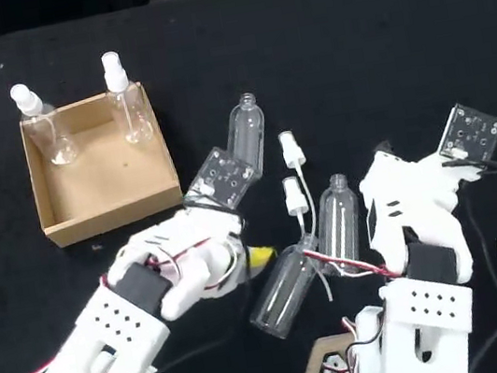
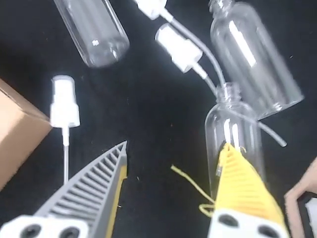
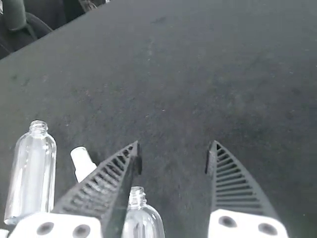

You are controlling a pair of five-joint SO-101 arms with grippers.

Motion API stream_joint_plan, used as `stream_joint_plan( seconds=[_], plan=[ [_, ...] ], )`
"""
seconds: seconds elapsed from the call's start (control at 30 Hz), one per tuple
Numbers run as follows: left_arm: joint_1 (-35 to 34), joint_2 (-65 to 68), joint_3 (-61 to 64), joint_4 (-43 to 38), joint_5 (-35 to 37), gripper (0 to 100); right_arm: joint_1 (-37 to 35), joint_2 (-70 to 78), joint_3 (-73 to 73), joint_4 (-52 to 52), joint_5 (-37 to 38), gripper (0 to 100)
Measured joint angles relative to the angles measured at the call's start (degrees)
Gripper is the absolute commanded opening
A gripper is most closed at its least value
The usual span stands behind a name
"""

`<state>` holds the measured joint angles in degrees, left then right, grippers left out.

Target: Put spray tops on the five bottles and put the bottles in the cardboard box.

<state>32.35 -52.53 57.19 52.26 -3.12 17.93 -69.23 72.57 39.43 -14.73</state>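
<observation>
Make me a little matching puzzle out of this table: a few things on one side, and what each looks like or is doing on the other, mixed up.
Things
1. cardboard box
2. left gripper
3. right gripper
4. loose spray tops

Descriptions
A. open, both fingers grey, over the black table
B. lying flat, not on any bottle
C. holds two bottles with tops on
D. open, one finger yellow, next to an uncapped bottle

Pairs: 1-C, 2-D, 3-A, 4-B
</observation>
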Motion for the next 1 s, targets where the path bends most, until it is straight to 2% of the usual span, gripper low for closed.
stream_joint_plan(
  seconds=[0.1,0.3,0.43,0.53,0.77,1.0],
  plan=[
    [1.05,1.67,-3.43,1.76,0.09,28,3.78,0.0,-2.55,0.18,0.0,21.1],
    [6.59,13.19,-6.59,1.67,0.09,28,16.18,0.0,-8.88,3.25,0.0,21.1],
    [10.9,20.84,-8.26,-2.73,0.09,28,21.89,0.0,-10.29,3.34,0.0,21.1],
    [11.69,26.02,-8.26,-7.03,0.09,28,24.62,0.0,-10.29,3.34,0.0,21.1],
    [11.69,36.13,-13.98,-8.79,0.18,28,25.32,0.0,-10.29,4.04,0.0,21.1],
    [11.6,46.86,-21.1,-4.4,0.26,28,23.21,0.0,-10.29,4.4,0.0,21.1]
  ],
)
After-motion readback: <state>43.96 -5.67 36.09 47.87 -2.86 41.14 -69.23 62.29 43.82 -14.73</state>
